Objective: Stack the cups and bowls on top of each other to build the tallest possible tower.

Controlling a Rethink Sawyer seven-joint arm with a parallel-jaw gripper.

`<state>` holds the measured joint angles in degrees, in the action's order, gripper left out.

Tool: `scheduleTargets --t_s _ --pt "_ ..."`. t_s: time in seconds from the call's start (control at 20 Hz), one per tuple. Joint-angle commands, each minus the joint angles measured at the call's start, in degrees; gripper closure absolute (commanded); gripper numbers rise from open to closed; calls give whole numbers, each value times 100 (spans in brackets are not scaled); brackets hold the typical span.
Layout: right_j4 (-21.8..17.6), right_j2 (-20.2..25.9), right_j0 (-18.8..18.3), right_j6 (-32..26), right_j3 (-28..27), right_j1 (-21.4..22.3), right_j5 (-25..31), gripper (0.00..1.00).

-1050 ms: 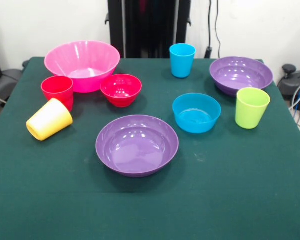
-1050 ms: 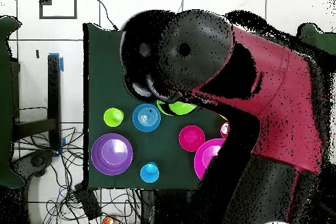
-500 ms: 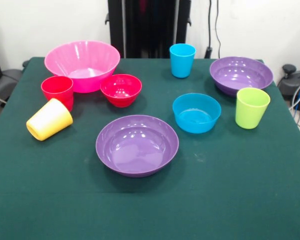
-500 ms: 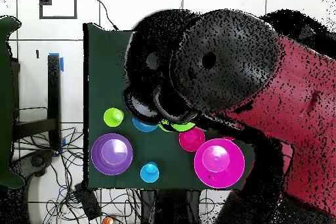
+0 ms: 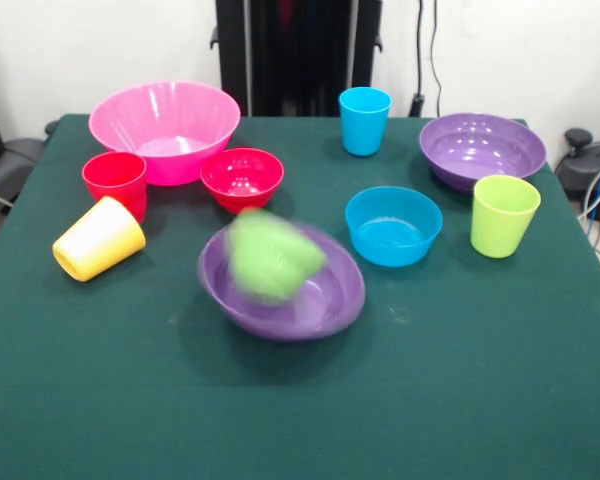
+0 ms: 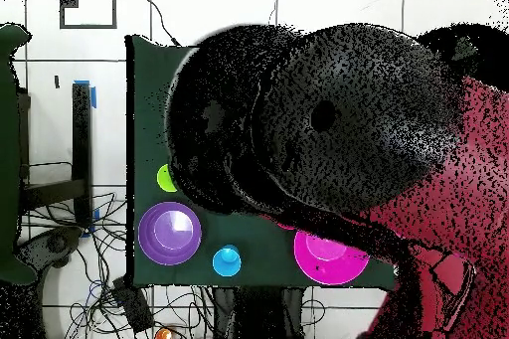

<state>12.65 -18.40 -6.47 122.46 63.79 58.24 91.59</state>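
A small green bowl (image 5: 272,256) shows as a blur over the near purple bowl (image 5: 325,300), which sits tipped at the table's middle. No pile stands. Around it stand the pink bowl (image 5: 165,125), red bowl (image 5: 242,178), blue bowl (image 5: 393,225), far purple bowl (image 5: 482,150), red cup (image 5: 115,182), blue cup (image 5: 365,120) and lime green cup (image 5: 504,214). The yellow cup (image 5: 98,238) lies on its side. The gripper shows in neither view. The arm (image 6: 328,126) hides most of the table in the overhead view.
The pedestal (image 5: 298,55) stands behind the table's far edge. In the overhead view a purple bowl (image 6: 169,233), the blue cup (image 6: 227,259) and part of the pink bowl (image 6: 328,255) show below the arm. Cables lie on the floor (image 6: 149,305).
The green bowl has come into the front view, blurred, over the near purple bowl. That bowl has shifted right and tipped. In the overhead view the arm covers more of the table.
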Motion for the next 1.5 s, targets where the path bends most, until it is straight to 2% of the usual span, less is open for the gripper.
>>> scheduleTargets --t_s 0.05,0.95,1.5 --pt "-284 512 -38 -109 282 -167 254 0" --pt "-332 544 -42 -76 233 -248 26 0" --pt "-295 567 -51 -220 1074 -392 -1351 0"
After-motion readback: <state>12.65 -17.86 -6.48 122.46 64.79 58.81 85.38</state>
